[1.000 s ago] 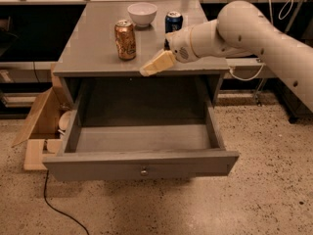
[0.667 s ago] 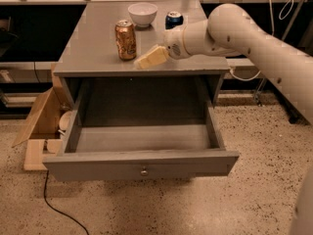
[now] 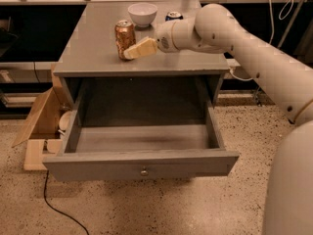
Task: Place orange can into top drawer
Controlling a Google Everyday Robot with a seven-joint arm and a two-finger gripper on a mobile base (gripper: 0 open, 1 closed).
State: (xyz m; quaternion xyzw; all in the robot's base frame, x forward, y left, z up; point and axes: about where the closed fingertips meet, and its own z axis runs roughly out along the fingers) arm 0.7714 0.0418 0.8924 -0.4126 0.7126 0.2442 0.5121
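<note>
On the tabletop [image 3: 93,53], the camera view shows the gripper [image 3: 133,51] has moved leftward over 1 second to the side of the upright orange can [image 3: 124,35], so grasping looks imminent; how open it is cannot be told. Below, the top drawer [image 3: 142,163] stands pulled out, its interior unobstructed.

The grey worktop [image 3: 93,48] carries 2 drink cans, 1 metallic orange-gold can [image 3: 125,37] and 1 dark blue can [image 3: 173,16], plus 1 round white bowl [image 3: 142,13]. Below is 1 wide grey drawer [image 3: 142,163] with 1 small round metal knob [image 3: 144,172]. There is 1 tan claw [image 3: 131,52], over the worktop just beside the orange-gold can.
</note>
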